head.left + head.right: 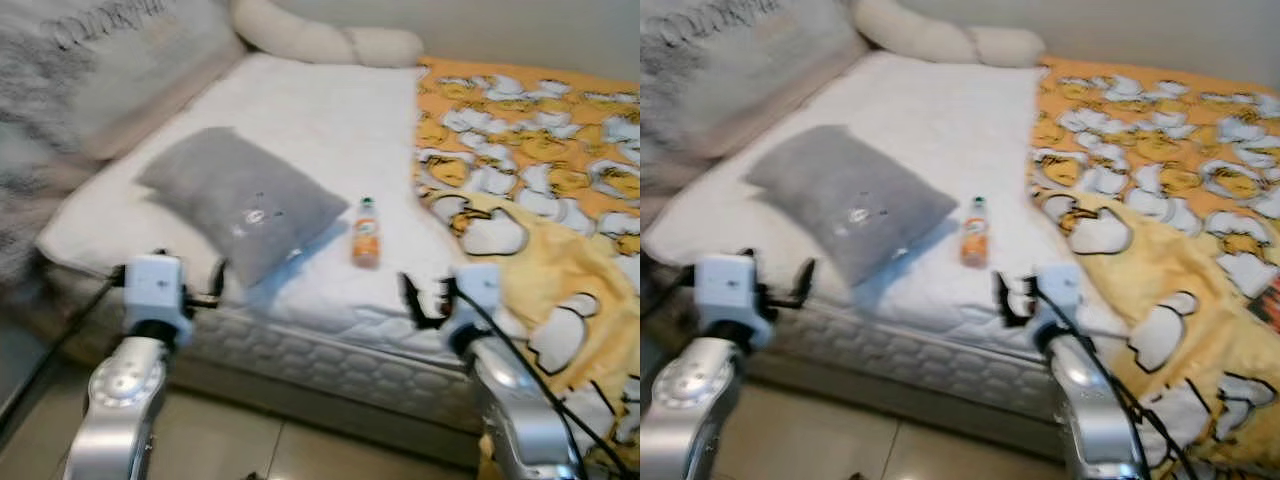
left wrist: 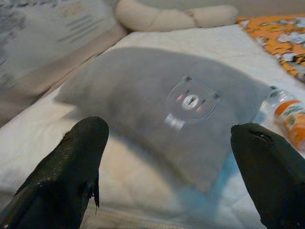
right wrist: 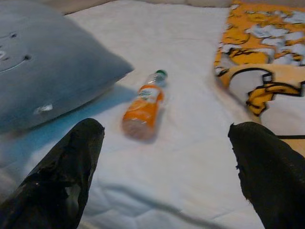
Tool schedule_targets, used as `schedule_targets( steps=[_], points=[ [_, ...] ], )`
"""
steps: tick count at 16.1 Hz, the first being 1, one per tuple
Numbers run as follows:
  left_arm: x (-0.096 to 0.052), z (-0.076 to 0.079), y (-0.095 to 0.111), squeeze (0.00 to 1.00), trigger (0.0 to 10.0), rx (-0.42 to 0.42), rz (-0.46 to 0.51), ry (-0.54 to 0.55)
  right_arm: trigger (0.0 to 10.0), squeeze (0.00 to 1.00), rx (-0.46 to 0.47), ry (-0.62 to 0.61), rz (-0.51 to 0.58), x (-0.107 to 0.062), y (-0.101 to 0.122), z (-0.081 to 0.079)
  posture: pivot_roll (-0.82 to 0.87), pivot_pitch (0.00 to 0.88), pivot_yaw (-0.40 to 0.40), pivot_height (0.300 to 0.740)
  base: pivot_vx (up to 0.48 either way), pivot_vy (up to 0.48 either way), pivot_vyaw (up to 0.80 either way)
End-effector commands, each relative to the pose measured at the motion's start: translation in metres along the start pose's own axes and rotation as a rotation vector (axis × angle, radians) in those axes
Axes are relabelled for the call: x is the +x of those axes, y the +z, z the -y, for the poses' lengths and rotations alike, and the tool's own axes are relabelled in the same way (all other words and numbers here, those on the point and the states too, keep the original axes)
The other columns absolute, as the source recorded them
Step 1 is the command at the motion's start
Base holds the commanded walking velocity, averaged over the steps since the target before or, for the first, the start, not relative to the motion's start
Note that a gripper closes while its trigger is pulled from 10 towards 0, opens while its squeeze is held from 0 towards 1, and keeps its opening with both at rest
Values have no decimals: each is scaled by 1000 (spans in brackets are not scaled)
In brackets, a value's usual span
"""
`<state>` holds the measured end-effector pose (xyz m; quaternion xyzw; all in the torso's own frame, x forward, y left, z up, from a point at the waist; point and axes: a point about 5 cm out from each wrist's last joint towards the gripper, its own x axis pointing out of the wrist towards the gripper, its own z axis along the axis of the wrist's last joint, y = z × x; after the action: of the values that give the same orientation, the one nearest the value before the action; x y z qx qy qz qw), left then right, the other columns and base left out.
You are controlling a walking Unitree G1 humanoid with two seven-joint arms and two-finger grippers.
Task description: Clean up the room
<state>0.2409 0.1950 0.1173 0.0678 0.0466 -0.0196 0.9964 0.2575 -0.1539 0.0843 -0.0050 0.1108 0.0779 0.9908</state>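
Note:
An orange drink bottle [image 1: 365, 235] with a green cap lies on its side on the white mattress [image 1: 300, 110], just right of a grey pillow [image 1: 240, 200]. My right gripper [image 1: 422, 298] hovers open at the bed's front edge, a little short of the bottle [image 3: 143, 107]. My left gripper [image 1: 205, 290] is open too, held at the front edge before the grey pillow [image 2: 167, 109]. Nothing is between either pair of fingers [image 3: 62, 176].
A yellow-and-orange duck-print blanket [image 1: 540, 190] covers the bed's right side and spills over the front edge. A long cream bolster [image 1: 320, 42] lies at the head. A grey furry cushion [image 1: 90, 60] leans at the far left. Tiled floor [image 1: 260, 450] runs below the mattress side.

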Motion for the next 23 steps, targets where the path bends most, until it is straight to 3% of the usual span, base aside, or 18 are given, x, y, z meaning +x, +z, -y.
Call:
schedule_targets(
  steps=[1,8,12,17,23],
  points=[
    [1,7,1,0,10000,-4,3,-25,10000,0,-8,-44,-23,-2,-2,11,21,0,-4,740,304,0,0],
    [-2,5,2,0,10000,8,0,-30,10000,0,-48,22,-22,10,5,-3,42,0,-20,740,294,0,57],
    [-3,3,1,0,10000,12,-5,-28,10000,0,-39,9,-17,12,6,-3,36,0,-11,740,296,0,772],
    [3,5,4,0,10000,15,2,-53,10000,0,3,-34,-18,14,6,3,23,0,9,740,302,0,0],
    [9,9,4,0,10000,23,6,-86,10000,0,-16,-62,-44,18,6,8,22,0,5,740,301,0,0]
  ],
)
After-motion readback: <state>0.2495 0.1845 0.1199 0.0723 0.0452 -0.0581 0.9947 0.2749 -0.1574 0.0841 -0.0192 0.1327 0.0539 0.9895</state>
